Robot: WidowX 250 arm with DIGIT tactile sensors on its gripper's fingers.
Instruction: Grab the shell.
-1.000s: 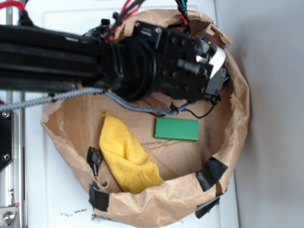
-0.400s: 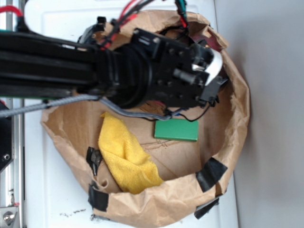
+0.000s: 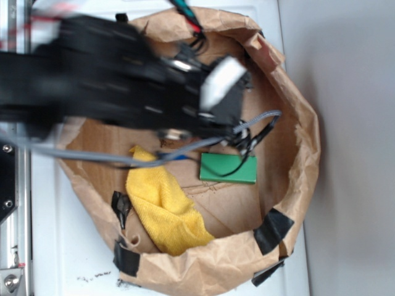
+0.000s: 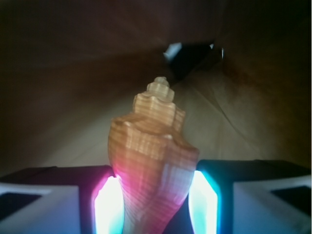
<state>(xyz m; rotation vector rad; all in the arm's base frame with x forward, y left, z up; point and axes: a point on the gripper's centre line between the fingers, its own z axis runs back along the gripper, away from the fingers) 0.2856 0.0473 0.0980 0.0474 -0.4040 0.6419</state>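
- In the wrist view we saw the gripper (image 4: 155, 204) closed around the glossy orange-brown spiral shell (image 4: 152, 165), its two glowing finger pads (image 4: 108, 207) pressed against the shell's left and right flanks.
- The shell stood between the pads with its ribbed whorls widest just above them and its pointed spire aimed away from the camera, toward the far brown paper wall; its lower end ran out of the bottom of that picture.
- In the exterior view the black gripper assembly (image 3: 216, 98) was motion-blurred, a pale patch showing at its tip, and we could not make out the shell itself there.
- The blurred black arm (image 3: 92, 80) reached in from the left over the upper half of the crumpled brown paper bag (image 3: 302, 148), whose rolled rim ringed everything else.
- A grey cable (image 3: 92, 157) and thin black wires hung below the arm, one wire looping across the top edge of the flat green rectangular block (image 3: 228, 168).
- That block lay on the bag's floor, below the gripper.
- A crumpled yellow cloth (image 3: 163, 206) lay left of the block, against the lower-left rim.
- Black tape patches (image 3: 273, 229) marked the bag's lower rim.
- The bag sat on a white surface (image 3: 74, 259).
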